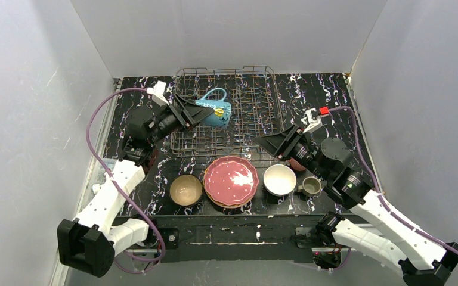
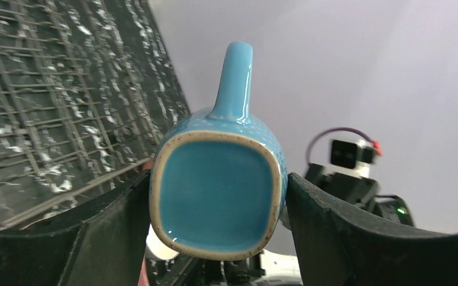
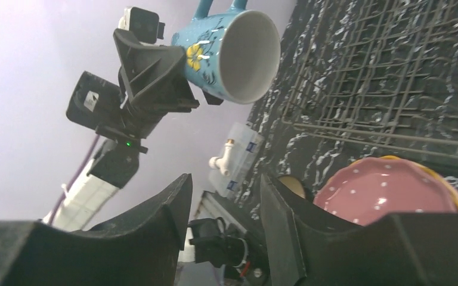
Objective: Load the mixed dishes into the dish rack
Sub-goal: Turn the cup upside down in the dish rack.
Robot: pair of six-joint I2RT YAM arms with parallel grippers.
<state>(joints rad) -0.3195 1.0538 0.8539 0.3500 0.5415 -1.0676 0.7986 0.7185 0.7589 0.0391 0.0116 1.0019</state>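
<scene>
My left gripper (image 1: 206, 113) is shut on a teal mug (image 1: 216, 111), which it holds on its side above the left half of the wire dish rack (image 1: 244, 89). In the left wrist view the mug's square base (image 2: 217, 196) fills the gap between both fingers, handle pointing up. My right gripper (image 1: 265, 143) hovers open and empty by the rack's front right corner, its fingers (image 3: 167, 208) apart with nothing between them. Along the near table edge sit a tan bowl (image 1: 186, 189), a pink dotted plate (image 1: 231, 180) stacked on an orange one, a white bowl (image 1: 279, 179) and an olive-grey mug (image 1: 310, 186).
White walls close in the table on the left, back and right. The rack (image 3: 393, 77) holds nothing that I can see under the mug. A white plastic fitting (image 3: 235, 158) lies at the table's left edge. My right arm reaches over the table behind the white bowl.
</scene>
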